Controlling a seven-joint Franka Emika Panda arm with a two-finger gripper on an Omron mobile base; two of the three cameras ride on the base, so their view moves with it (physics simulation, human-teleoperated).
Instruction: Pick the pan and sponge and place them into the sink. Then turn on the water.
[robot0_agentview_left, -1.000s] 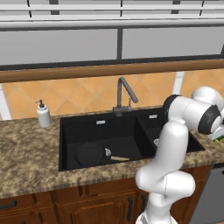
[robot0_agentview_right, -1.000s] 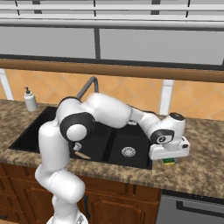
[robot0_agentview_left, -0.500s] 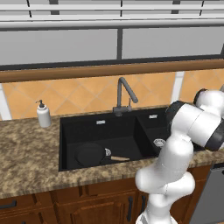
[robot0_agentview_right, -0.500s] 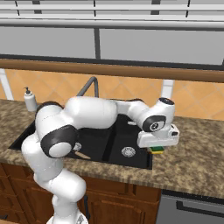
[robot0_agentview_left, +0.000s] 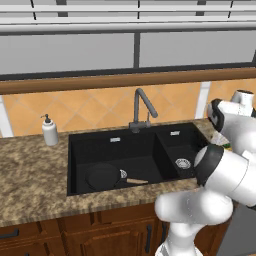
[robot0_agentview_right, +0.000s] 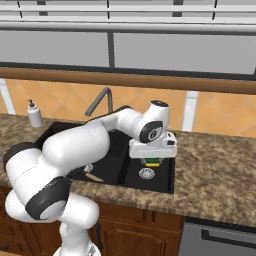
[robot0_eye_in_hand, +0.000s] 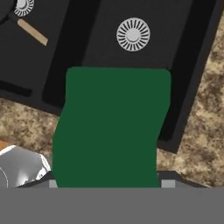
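My gripper (robot0_agentview_right: 152, 156) is shut on the sponge (robot0_agentview_right: 152, 161), holding it in the air above the smaller right basin of the black sink (robot0_agentview_right: 165, 176). In the hand view the sponge (robot0_eye_in_hand: 111, 127) shows its green face and covers the fingertips, with the right basin's silver drain (robot0_eye_in_hand: 133, 34) beyond it. The black pan (robot0_agentview_left: 102, 176) lies in the larger left basin of the sink (robot0_agentview_left: 115, 150), its wooden handle (robot0_agentview_left: 136, 181) pointing right. The dark faucet (robot0_agentview_left: 142, 107) stands behind the divider, and no water runs from it.
A white soap dispenser (robot0_agentview_left: 49, 131) stands on the speckled granite counter (robot0_agentview_left: 30, 175) left of the sink. Counter (robot0_agentview_right: 215, 170) continues to the sink's right. An orange tiled wall and a wooden ledge run behind, with wooden cabinets below.
The arm has swung left with the sponge, from over the counter right of the sink to above the right basin. The pan has not moved.
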